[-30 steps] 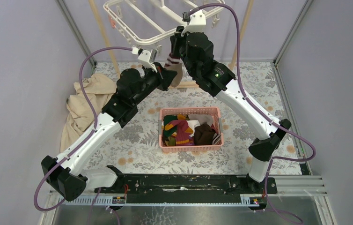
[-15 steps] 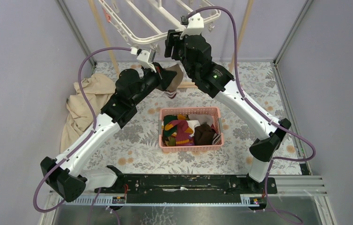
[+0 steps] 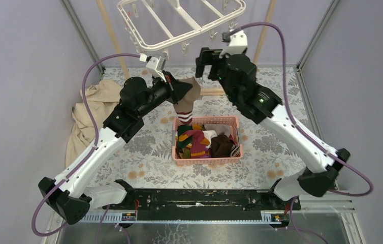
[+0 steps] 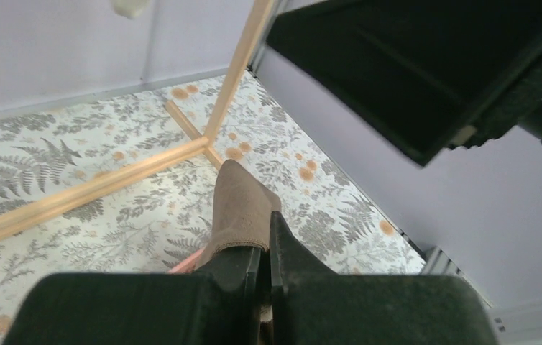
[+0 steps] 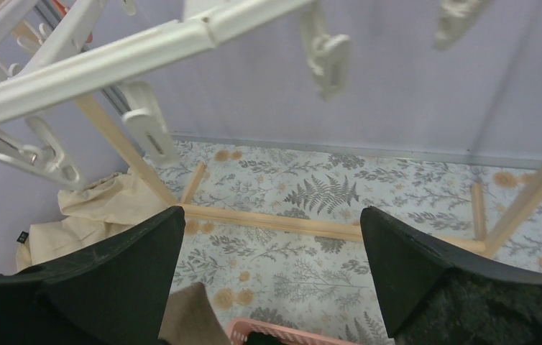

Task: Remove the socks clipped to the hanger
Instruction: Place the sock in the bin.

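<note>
A brown sock (image 3: 187, 100) with a striped cuff hangs free of the hanger, its cuff just above the pink basket's far edge. My left gripper (image 3: 181, 90) is shut on its upper end; in the left wrist view the sock (image 4: 242, 208) sticks out past the closed fingers of that gripper (image 4: 267, 233). The white hanger (image 3: 155, 39) hangs above, and no sock shows on its clips (image 5: 325, 50). My right gripper (image 3: 206, 59) stands open below the hanger's near bar (image 5: 110, 68). Nothing lies between the wide-apart fingers of this gripper (image 5: 272, 215).
A pink basket (image 3: 207, 120) on the floral floor holds several removed socks. A beige cloth (image 3: 90, 109) lies heaped at the left. The light wooden pole frame (image 5: 268, 223) stands behind, its uprights either side of the hanger. Lavender-grey walls close in on both sides.
The right gripper opened wide and drew back to the right. The sock came off the hanger and now hangs lower from the left gripper. The hanger swung.
</note>
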